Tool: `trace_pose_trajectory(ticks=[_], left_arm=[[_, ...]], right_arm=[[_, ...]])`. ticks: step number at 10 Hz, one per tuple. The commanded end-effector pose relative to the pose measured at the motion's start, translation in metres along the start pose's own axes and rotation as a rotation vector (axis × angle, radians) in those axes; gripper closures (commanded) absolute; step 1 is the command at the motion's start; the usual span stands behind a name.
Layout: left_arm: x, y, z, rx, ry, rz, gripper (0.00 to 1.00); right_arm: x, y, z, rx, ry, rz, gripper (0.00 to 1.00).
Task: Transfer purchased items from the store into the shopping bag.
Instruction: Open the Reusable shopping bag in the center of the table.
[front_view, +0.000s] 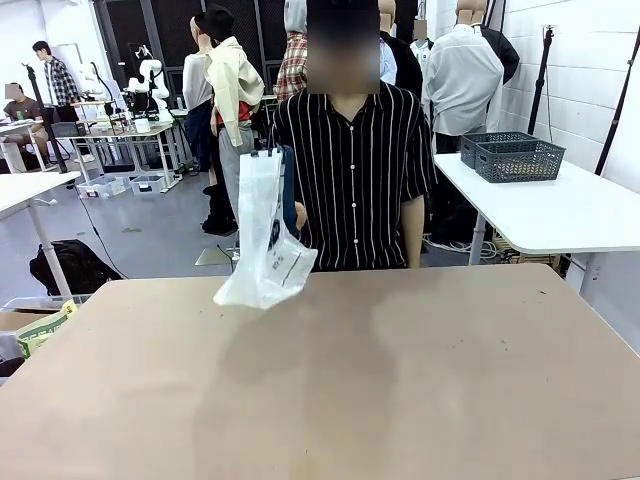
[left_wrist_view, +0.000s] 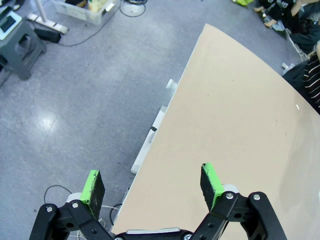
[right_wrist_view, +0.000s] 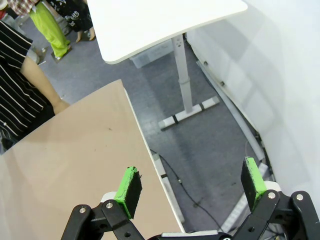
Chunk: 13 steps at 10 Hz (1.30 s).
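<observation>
— While the person (front_view: 355, 180) stands at the top centre of the front view, where is the shopping bag (front_view: 265, 240)?
— Left of centre, hanging before the person, over the table's (front_view: 420, 380) far edge.
— The claws?
— Left gripper (left_wrist_view: 152, 182) wide, empty, low in its frame. Right gripper (right_wrist_view: 192, 182) likewise.

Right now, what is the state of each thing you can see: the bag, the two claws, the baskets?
Bag: held up by the person, hanging over the table's far edge.
Left claw: open, holding nothing.
Right claw: open, holding nothing.
Baskets: upright, side by side on the white side table.
</observation>
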<state>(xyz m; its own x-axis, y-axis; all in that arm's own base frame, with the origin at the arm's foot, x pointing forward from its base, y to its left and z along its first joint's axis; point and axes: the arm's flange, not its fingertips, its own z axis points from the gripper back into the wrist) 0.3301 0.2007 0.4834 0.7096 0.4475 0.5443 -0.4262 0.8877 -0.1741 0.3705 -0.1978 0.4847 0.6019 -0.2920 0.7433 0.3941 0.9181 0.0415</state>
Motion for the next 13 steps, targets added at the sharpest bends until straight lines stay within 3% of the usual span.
trace_pose_trajectory(ticks=[1,13], left_arm=[[-0.0002,0.0012,0.0012,0.005,-0.001,-0.008,0.0],[-0.0002,0.0012,0.0012,0.005,-0.001,-0.008,0.0]], right_arm=[[-0.0009,0.0006,0.0001,-0.01,0.007,0.017,0.0],[-0.0009,0.0006,0.0001,-0.01,0.007,0.017,0.0]])
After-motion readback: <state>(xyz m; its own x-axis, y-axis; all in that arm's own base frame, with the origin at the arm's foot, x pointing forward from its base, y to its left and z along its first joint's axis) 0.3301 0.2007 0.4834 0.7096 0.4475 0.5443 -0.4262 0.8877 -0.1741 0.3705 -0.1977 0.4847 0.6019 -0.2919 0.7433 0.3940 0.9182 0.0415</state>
